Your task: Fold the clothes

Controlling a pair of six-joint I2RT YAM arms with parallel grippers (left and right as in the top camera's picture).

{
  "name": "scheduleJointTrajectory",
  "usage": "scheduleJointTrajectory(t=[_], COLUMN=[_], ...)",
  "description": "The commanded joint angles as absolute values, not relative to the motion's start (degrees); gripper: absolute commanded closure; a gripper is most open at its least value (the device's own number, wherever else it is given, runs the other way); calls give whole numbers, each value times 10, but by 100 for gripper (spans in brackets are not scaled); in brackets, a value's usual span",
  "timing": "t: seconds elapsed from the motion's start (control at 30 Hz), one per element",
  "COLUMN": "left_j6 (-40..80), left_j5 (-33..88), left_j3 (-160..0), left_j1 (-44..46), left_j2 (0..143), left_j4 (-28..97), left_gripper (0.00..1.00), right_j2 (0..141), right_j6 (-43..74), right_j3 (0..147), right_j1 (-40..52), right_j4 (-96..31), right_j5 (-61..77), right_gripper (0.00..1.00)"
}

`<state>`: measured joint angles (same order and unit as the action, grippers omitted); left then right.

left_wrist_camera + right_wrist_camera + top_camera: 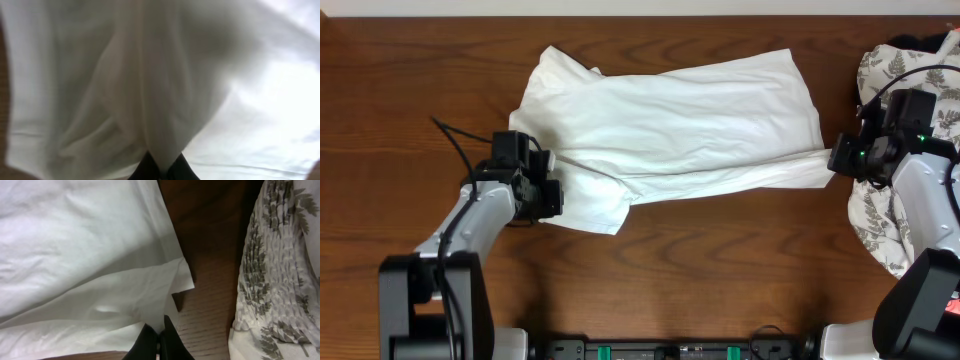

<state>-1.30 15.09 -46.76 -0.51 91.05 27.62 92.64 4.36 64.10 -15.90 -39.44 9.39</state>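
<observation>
I judge the T-shirt (pixel 690 110) light and limp; left claw (pixel 550 163) and right claw (pixel 839 158) each pinch its edge, closed tight.

Even bright light; T-shirt (pixel 165 75) blurred in left wrist view.

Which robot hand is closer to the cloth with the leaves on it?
Right. The right gripper pinches the T-shirt hem just beside the fern-print cloth; the left gripper grips its opposite end.
</observation>
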Motion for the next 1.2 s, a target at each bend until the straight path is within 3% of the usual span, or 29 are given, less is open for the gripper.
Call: scheduleJointTrajectory(t=[0.0,0.27,1.03,1.17], left_j6=[26,63,63,46], left_j5=[155,155,143,93], left_j3=[-495,-529,-530,-523], left_j1=[-4,-4,-4,-4], left_j2=[865,803,811,829], left_j4=[276,271,244,248], left_gripper=[94,94,93,75], right_j2=[929,929,929,929], right_j6=[51,51,51,51], right_j3=[639,639,639,639], right_j1=[-161,-161,-161,-161], right_j4=[-394,-393,-392,-392], right_j5=[94,94,95,95], right_gripper=[99,99,99,99])
